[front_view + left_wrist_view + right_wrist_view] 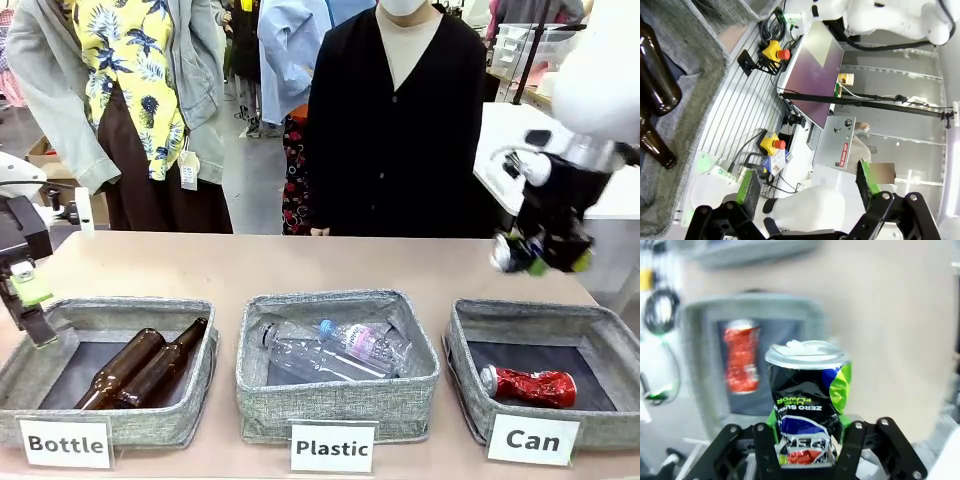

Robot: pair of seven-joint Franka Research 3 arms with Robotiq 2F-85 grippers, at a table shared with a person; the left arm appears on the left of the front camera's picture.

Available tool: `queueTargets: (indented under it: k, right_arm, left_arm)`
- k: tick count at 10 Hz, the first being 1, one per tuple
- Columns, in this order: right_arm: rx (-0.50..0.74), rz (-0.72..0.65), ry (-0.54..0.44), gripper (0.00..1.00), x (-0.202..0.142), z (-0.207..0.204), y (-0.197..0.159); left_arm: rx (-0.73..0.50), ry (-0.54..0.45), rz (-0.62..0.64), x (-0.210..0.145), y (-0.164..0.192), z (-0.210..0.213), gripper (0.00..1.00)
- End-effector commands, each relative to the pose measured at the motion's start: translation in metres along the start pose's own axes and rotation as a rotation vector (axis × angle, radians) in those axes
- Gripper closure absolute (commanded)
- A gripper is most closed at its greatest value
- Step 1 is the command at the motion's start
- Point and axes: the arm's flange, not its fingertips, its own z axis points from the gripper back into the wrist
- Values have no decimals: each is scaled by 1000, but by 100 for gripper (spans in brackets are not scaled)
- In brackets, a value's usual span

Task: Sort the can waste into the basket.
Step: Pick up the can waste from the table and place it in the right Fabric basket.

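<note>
The left claw (pixel 30 300) hangs at the table's left edge, over the left rim of the grey woven-fabric bin marked "Bottle" (pixel 190 310). Its jaws stand spread and nothing sits between them. Two brown glass bottles (pixel 140 365) lie in that bin.

At the middle of the table's near edge stands the grey woven-fabric bin marked "Plastic" (pixel 255 385), with clear plastic bottles (pixel 335 350) lying in it.

At the near right corner of the table stands the rectangular grey woven-fabric basket with the white "Can" card (pixel 465 375). The crushed shiny red metal can (pixel 528 385) lies on its dark bottom, near the left wall. This half of the task is judged complete.

The right claw (pixel 545 255) hangs in the air above and beyond the basket's far rim, clear of the table surface. It is clenched on the dented black-blue metal can with the Pepsi logo (pixel 807 400); the right wrist view shows the green pads pressed against both sides of the can body, with the can lid pointing away from the claw.

Remaining work, as judged: bring the black-blue can over the basket opening and release it there. No other can lies on the table.
</note>
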Motion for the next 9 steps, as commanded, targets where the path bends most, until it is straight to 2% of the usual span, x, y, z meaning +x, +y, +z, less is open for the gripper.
queueTargets:
  k: [1, 2, 5, 6, 7, 8, 9]
  right_arm:
    - [68, 21, -41, 100, -20, -24, 37]
    - [83, 11, -44, 100, -25, -38, 50]
    - [84, 7, -68, 100, -27, -51, 51]
    - [86, 10, -60, 57, -28, -52, 50]
    - [89, 1, -66, 5, -27, -53, 51]
    - [94, -12, -66, 0, -28, -52, 51]
    - [86, -15, -71, 0, -27, -52, 51]
  left_arm:
    - [-17, -11, -18, -1, -2, 0, 0]
    - [-17, -11, -18, -1, -2, 0, 0]
    - [-17, -11, -18, -1, -2, 0, 0]
    - [-17, -11, -18, -1, -2, 0, 0]
    - [-17, -11, -18, -1, -2, 0, 0]
    - [-17, -11, -18, -1, -2, 0, 0]
    - [-17, -11, -18, -1, -2, 0, 0]
